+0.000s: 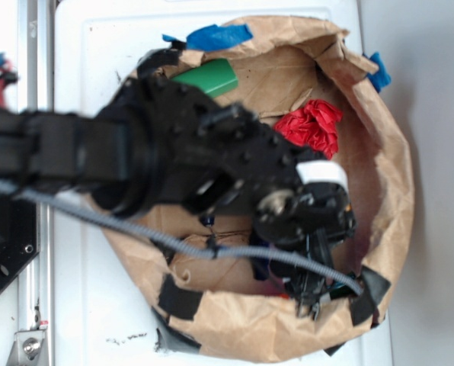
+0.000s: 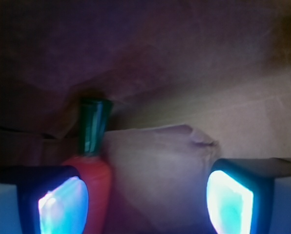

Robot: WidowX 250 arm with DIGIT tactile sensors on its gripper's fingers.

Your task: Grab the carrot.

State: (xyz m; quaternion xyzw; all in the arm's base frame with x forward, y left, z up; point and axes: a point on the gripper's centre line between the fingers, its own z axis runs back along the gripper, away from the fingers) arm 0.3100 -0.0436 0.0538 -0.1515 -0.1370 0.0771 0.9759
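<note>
The gripper (image 2: 145,195) hangs spread over the paper bowl (image 1: 379,168); the carrot (image 2: 94,180) lies beside its left pad (image 2: 62,204). The grab seems about due; closing comes next.

- White tabletop (image 1: 97,84), brightly lit.
- Metal rail (image 1: 35,69) ran along its left edge.
- Pale grey surface (image 1: 433,152) lay at right.
</note>
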